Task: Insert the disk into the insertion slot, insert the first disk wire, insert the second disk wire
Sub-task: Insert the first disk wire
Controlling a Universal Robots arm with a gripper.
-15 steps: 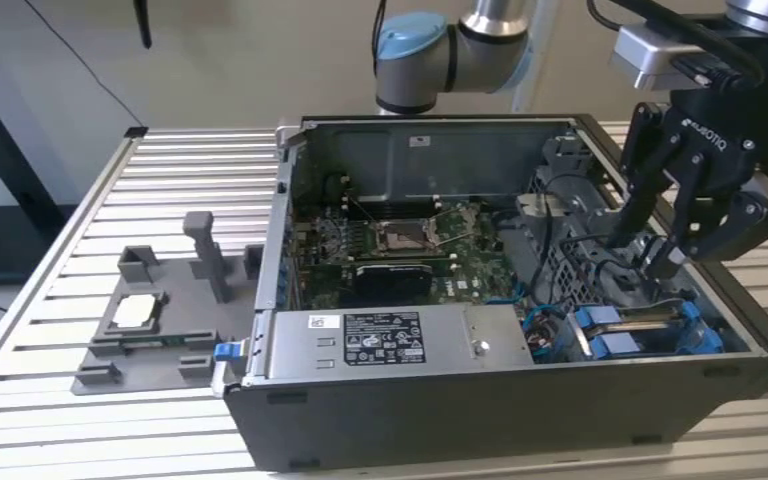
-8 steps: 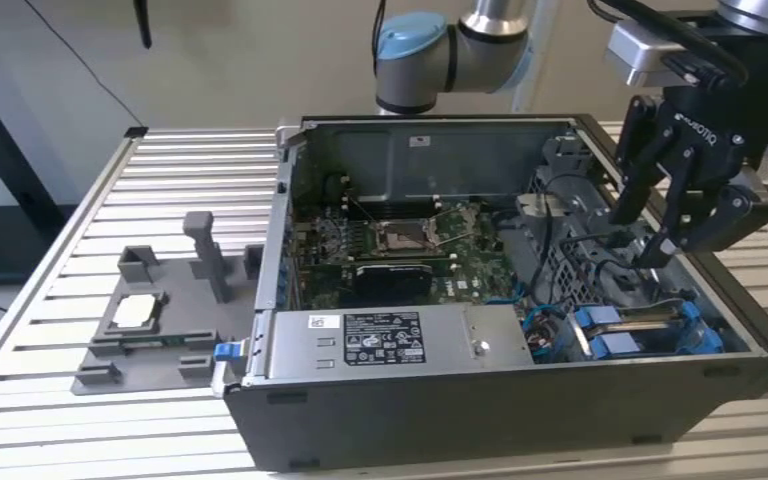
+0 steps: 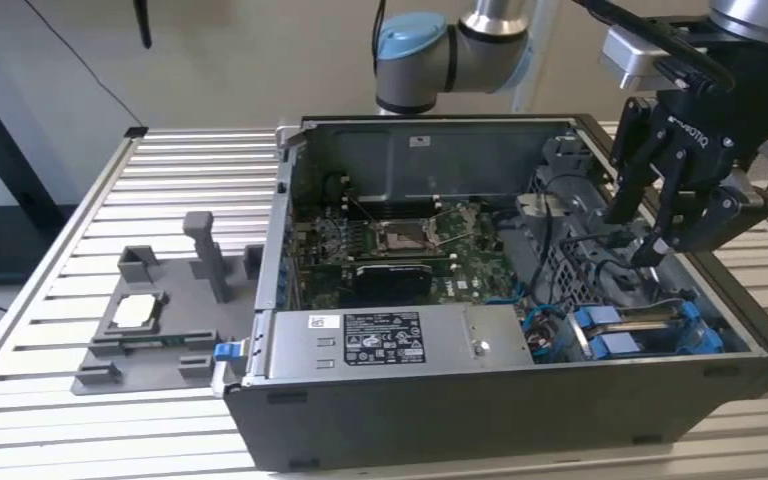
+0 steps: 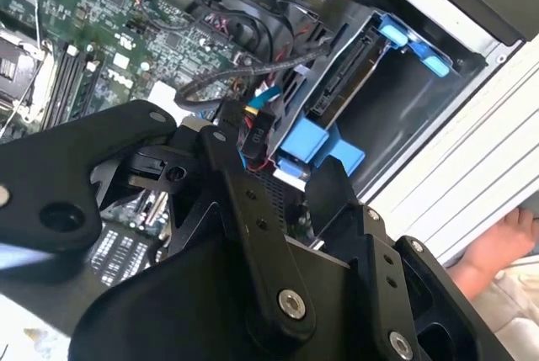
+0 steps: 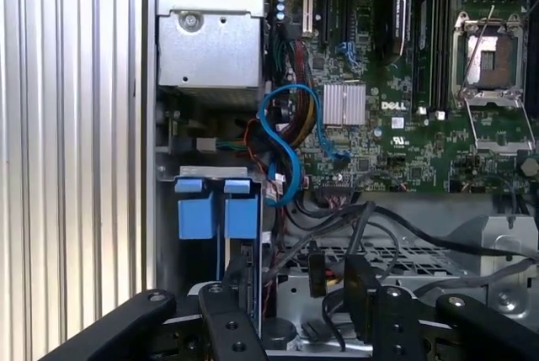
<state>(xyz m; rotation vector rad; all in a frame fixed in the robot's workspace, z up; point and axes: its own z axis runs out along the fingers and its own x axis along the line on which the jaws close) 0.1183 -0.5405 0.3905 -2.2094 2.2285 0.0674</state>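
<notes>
Worktop: slatted silver metal worktop (image 3: 184, 180), carrying an open dark grey computer case (image 3: 491, 420) and a grey plastic fixture tray (image 3: 157, 350) at the exterior view's left.
Case contents: green motherboard (image 3: 398, 235) at the far middle, a large grey power-supply box (image 3: 491, 335) along the near wall, and a drive bay in the near corner at the exterior view's right.
Disk: the flat silver-grey disk in its bright blue plastic carrier (image 3: 640, 330) sits in the drive bay. The second wrist view shows its edge (image 4: 341, 83) between the blue clips.
Hand: black hand (image 3: 654, 250) of the grey and blue robot arm (image 3: 438, 45), around the height of the case's open top, above the far end of the drive bay. It is partly open.
Wires: a black plug with red leads (image 4: 253, 130) lies just beside the hand. A looped blue cable (image 5: 286, 142) hangs over the motherboard edge.
Fixture contents: a square silver chip (image 3: 135, 312) lies flat in the tray.
Labels: a white label with black print (image 3: 381, 338) is on top of the power-supply box.
Person: a hand (image 4: 497, 247) rests beyond the case wall.
</notes>
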